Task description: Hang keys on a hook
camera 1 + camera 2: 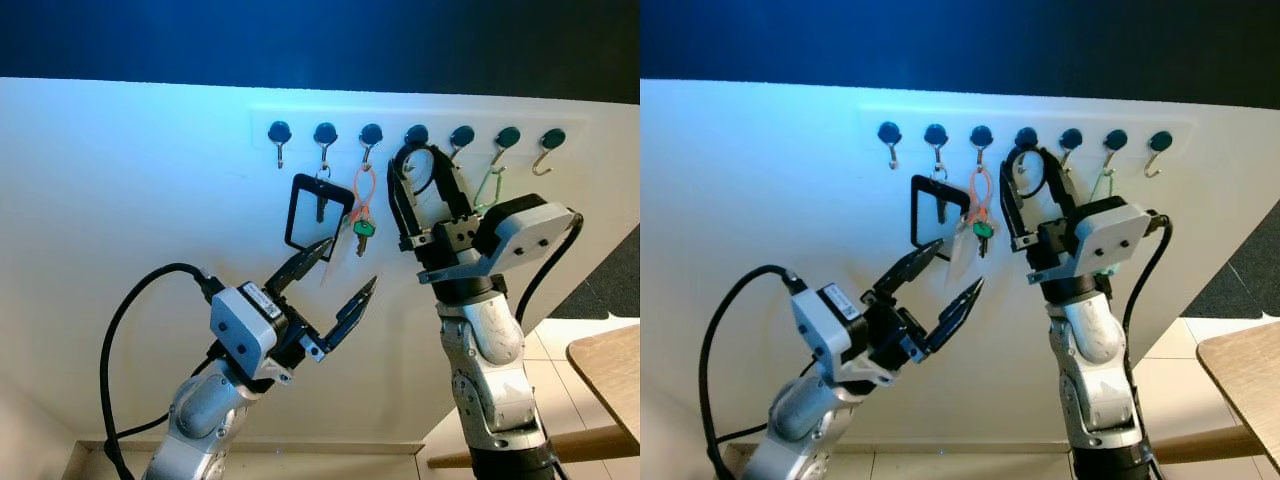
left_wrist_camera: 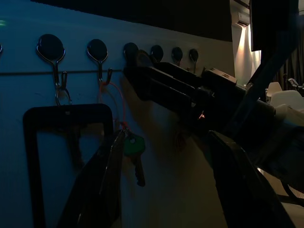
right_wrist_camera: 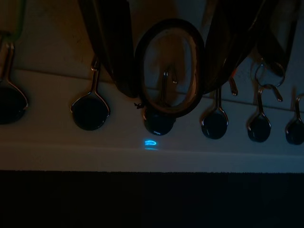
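left eye view shows a rail (image 1: pixel 420 122) of seven dark-knobbed hooks on a white wall (image 1: pixel 130 200), and everything sits relative to that rail. the right gripper (image 1: pixel 424 165) is raised to the fourth hook (image 1: pixel 416 135) from the rail's left end, its fingers (image 1: pixel 447 190) clenched on a dark ring (image 3: pixel 169 66) held right at that hook; in the right wrist view the hook's metal tip shows through the ring's opening, though i cannot tell whether the ring rests on it. keys (image 1: pixel 362 228) with a green head hang on an orange loop (image 1: pixel 363 188) from the third hook (image 1: pixel 370 134), just left of the ring. a black frame tag (image 1: pixel 318 212) hangs from the second hook (image 1: pixel 325 133). a pale green loop (image 1: pixel 490 185) hangs from the sixth hook (image 1: pixel 507 137). the left gripper (image 1: pixel 345 278) is below the rail, under the second and third hooks, its fingers (image 1: pixel 355 303) released and spread, one tip near the tag's lower corner. a wooden surface (image 1: pixel 610 375) edge sits far below the rail's right end.
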Controlling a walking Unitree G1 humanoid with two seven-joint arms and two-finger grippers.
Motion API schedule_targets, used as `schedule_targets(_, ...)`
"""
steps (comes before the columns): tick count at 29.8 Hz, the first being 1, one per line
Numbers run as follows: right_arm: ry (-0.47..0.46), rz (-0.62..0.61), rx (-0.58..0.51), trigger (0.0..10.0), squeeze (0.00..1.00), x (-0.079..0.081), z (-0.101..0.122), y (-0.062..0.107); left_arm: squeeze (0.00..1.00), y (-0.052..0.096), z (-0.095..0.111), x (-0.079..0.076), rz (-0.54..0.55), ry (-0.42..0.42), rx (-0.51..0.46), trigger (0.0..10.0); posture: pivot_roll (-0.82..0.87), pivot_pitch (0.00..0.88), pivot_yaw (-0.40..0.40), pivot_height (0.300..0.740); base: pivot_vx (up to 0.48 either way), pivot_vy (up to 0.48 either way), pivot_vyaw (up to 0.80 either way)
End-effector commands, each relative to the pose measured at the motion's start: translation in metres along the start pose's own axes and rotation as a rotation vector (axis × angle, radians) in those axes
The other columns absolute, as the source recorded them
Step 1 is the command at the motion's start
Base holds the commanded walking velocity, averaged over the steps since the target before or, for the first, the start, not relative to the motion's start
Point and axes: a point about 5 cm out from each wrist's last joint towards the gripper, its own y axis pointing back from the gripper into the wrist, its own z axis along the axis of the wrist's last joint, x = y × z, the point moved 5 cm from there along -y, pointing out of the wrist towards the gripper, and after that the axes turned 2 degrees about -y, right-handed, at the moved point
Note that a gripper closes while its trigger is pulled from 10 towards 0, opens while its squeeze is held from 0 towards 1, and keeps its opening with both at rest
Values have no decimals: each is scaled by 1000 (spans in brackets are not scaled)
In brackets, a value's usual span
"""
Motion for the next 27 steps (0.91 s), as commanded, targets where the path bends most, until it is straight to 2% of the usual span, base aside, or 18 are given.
schedule_targets(1,12,12,33,10000,0,2,-7,1,0,0,4,-2,-12,-11,-2,10000,68,88,-38,740,0,0,0)
schedule_targets(16,17,29,84,10000,0,9,-18,14,0,0,2,-3,-15,-10,6,10000,65,87,-37,740,0,0,0)
schedule_targets(27,20,14,118,10000,0,7,-26,15,0,0,1,-3,-22,-9,11,10000,66,87,-37,740,0,0,0)
